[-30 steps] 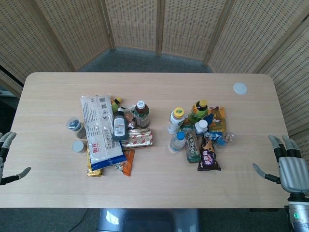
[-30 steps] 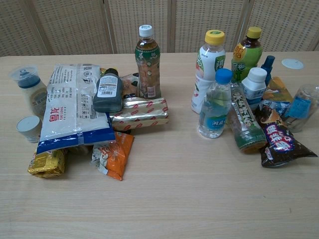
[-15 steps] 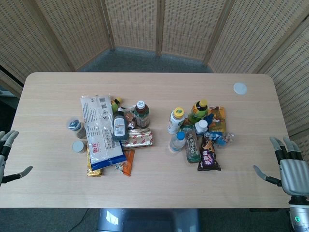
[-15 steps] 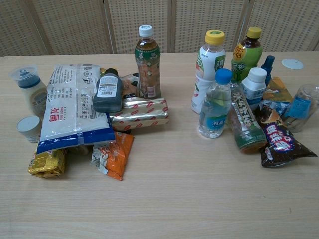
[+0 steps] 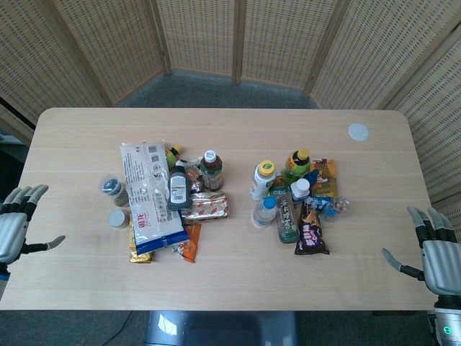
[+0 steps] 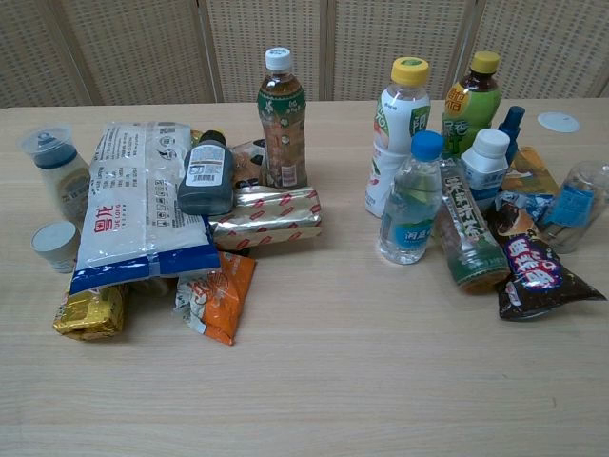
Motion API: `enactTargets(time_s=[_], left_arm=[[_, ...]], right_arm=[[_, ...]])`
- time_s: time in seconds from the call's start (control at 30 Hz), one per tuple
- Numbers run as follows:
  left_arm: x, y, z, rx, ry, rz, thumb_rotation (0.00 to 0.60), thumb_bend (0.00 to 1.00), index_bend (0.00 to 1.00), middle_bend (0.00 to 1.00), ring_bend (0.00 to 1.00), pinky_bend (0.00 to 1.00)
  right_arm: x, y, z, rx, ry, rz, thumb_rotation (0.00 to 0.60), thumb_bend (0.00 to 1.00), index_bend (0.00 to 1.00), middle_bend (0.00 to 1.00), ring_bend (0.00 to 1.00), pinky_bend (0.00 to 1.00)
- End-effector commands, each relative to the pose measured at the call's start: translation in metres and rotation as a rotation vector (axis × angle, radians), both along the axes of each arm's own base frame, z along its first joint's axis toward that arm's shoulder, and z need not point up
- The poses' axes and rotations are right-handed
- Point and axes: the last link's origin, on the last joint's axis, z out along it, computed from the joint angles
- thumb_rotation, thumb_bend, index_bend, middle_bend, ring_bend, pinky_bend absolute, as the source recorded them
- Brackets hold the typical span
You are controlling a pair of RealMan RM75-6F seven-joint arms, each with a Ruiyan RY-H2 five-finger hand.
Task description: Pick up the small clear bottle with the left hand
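Left robot hand [image 5: 13, 229] hung at the surface's [image 5: 230, 285] left edge, fingers spread, holding nothing. Right robot hand [image 5: 438, 254] likewise splayed and empty at the right edge. Small clear bottle [image 6: 410, 200] stood upright at the near side of the right cluster: blue cap, blue label, see-through body. It stood just in front of a white yellow-capped bottle [image 6: 398, 129], a lying green bottle [image 6: 465, 233] just beside it.

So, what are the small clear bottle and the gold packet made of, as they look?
Small clear bottle: seemingly thin clear plastic, since the things behind show through it, with a blue cap. Gold packet: probably metallised foil film, shiny and crinkled.
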Motion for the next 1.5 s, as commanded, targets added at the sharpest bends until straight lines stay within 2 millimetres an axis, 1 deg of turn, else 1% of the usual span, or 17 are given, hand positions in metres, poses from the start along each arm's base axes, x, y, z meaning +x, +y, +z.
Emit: enactTargets(time_s=[0.03, 0.17, 0.5, 0.8, 0.9, 0.97, 1.0, 1.03, 1.07, 1.1, 1.13, 1.17, 1.2, 1.3, 1.33, 1.43, 1.5], left_arm=[[0.0, 0.032, -0.017, -0.03, -0.089, 0.025, 0.478, 0.11, 0.0, 0.09, 0.08, 0.0], [-0.001, 0.052, -0.033, -0.037, -0.143, 0.033, 0.477, 0.11, 0.0, 0.09, 0.07, 0.0], [0.0, 0.089, -0.077, -0.101, -0.251, 0.075, 0.474, 0.11, 0.0, 0.09, 0.06, 0.0], [0.013, 0.12, -0.116, -0.158, -0.384, 0.128, 0.472, 0.11, 0.0, 0.1, 0.07, 0.0], [0.018, 0.13, -0.127, -0.177, -0.432, 0.148, 0.489, 0.11, 0.0, 0.12, 0.09, 0.0], [0.023, 0.136, -0.134, -0.191, -0.466, 0.155, 0.535, 0.14, 0.01, 0.18, 0.17, 0.0], [0.025, 0.138, -0.137, -0.191, -0.478, 0.154, 0.565, 0.17, 0.05, 0.25, 0.25, 0.0], [0.028, 0.139, -0.139, -0.187, -0.49, 0.148, 0.589, 0.23, 0.13, 0.35, 0.36, 0.04], [0.03, 0.14, -0.141, -0.181, -0.502, 0.141, 0.6, 0.29, 0.23, 0.47, 0.48, 0.12], [0.031, 0.141, -0.143, -0.177, -0.508, 0.137, 0.6, 0.35, 0.3, 0.56, 0.57, 0.21], [0.032, 0.141, -0.144, -0.172, -0.512, 0.136, 0.6, 0.41, 0.38, 0.64, 0.66, 0.32], [0.031, 0.141, -0.146, -0.171, -0.514, 0.141, 0.6, 0.47, 0.43, 0.68, 0.71, 0.4], [0.03, 0.141, -0.147, -0.17, -0.517, 0.146, 0.6, 0.51, 0.47, 0.71, 0.75, 0.46], [0.024, 0.141, -0.148, -0.142, -0.513, 0.167, 0.6, 0.63, 0.56, 0.78, 0.82, 0.55], [0.022, 0.14, -0.147, -0.124, -0.513, 0.172, 0.6, 0.68, 0.61, 0.82, 0.85, 0.6], [0.016, 0.139, -0.143, -0.055, -0.548, 0.188, 0.6, 0.74, 0.68, 0.89, 0.92, 0.68], [0.015, 0.139, -0.135, -0.013, -0.603, 0.195, 0.6, 0.75, 0.69, 0.9, 0.94, 0.7]], right_arm=[[0.001, 0.001, 0.0, 0.001, 0.004, -0.003, 0.16, 0.25, 0.0, 0.0, 0.0, 0.0], [0.001, 0.004, 0.002, -0.01, 0.005, -0.011, 0.161, 0.25, 0.0, 0.0, 0.0, 0.0], [-0.002, 0.012, 0.011, -0.032, 0.005, -0.048, 0.162, 0.26, 0.0, 0.0, 0.0, 0.0], [-0.006, 0.02, 0.022, -0.065, -0.003, -0.087, 0.159, 0.26, 0.0, 0.0, 0.0, 0.0], [-0.008, 0.023, 0.025, -0.075, -0.009, -0.101, 0.159, 0.25, 0.0, 0.0, 0.0, 0.0], [-0.008, 0.026, 0.028, -0.083, -0.011, -0.106, 0.154, 0.25, 0.0, 0.0, 0.0, 0.0], [-0.008, 0.027, 0.029, -0.086, -0.012, -0.108, 0.155, 0.25, 0.0, 0.0, 0.0, 0.0], [-0.008, 0.027, 0.029, -0.088, -0.012, -0.11, 0.154, 0.25, 0.0, 0.0, 0.0, 0.0], [-0.008, 0.028, 0.03, -0.09, -0.013, -0.112, 0.156, 0.25, 0.0, 0.0, 0.0, 0.0], [-0.008, 0.029, 0.03, -0.091, -0.014, -0.114, 0.16, 0.25, 0.0, 0.0, 0.0, 0.0], [-0.007, 0.029, 0.03, -0.092, -0.015, -0.114, 0.159, 0.25, 0.0, 0.0, 0.0, 0.0], [-0.007, 0.03, 0.03, -0.092, -0.017, -0.116, 0.161, 0.25, 0.0, 0.0, 0.0, 0.0], [-0.007, 0.029, 0.03, -0.092, -0.019, -0.115, 0.16, 0.25, 0.0, 0.0, 0.0, 0.0], [-0.005, 0.028, 0.03, -0.091, -0.031, -0.111, 0.159, 0.25, 0.0, 0.0, 0.0, 0.0], [-0.005, 0.027, 0.03, -0.09, -0.034, -0.11, 0.16, 0.25, 0.0, 0.0, 0.0, 0.0], [-0.003, 0.025, 0.029, -0.085, -0.04, -0.102, 0.159, 0.25, 0.0, 0.0, 0.0, 0.0], [-0.001, 0.023, 0.028, -0.079, -0.04, -0.094, 0.158, 0.25, 0.0, 0.0, 0.0, 0.0]])
